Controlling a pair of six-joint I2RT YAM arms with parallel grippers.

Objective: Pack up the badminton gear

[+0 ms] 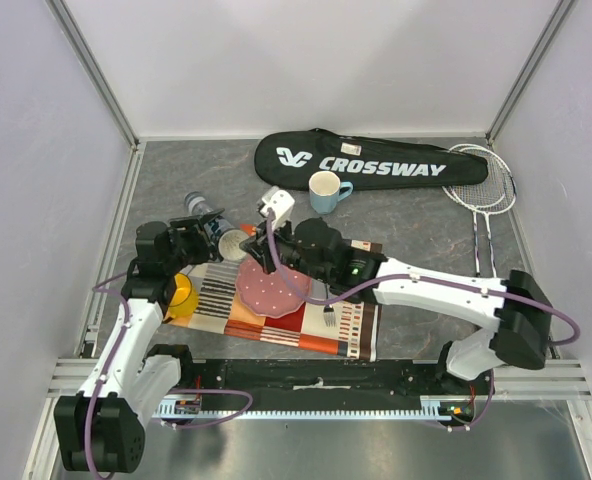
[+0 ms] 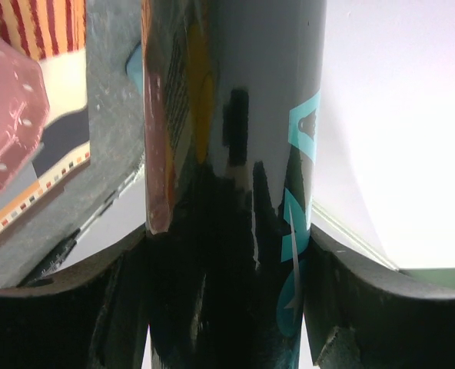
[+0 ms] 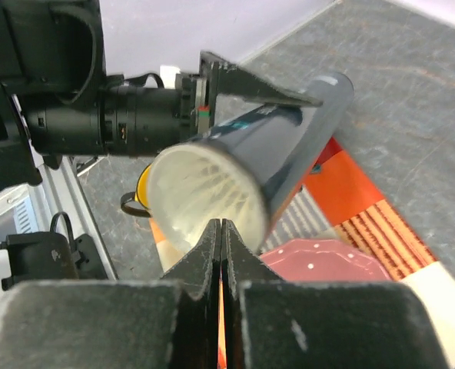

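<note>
The long dark tube (image 1: 214, 228) lies tilted over the table's left side, held around its middle by my left gripper (image 1: 191, 238). In the left wrist view the tube (image 2: 235, 154) fills the space between the jaws of the left gripper (image 2: 227, 231). Its open end (image 3: 200, 196) faces the right wrist camera, with white shuttlecock feathers inside. My right gripper (image 3: 221, 227) is shut and empty, its tips right at that mouth; it shows from above too (image 1: 263, 243). No loose shuttlecock is in view. The black CROSSWAY bag (image 1: 371, 160) and two rackets (image 1: 481, 185) lie at the back.
A light blue cup (image 1: 326, 190) stands in front of the bag. A striped placemat (image 1: 346, 330) carries a pink plate (image 1: 274, 288) and a fork (image 1: 328, 315). A yellow mug (image 1: 183, 295) sits at the mat's left end, under the tube.
</note>
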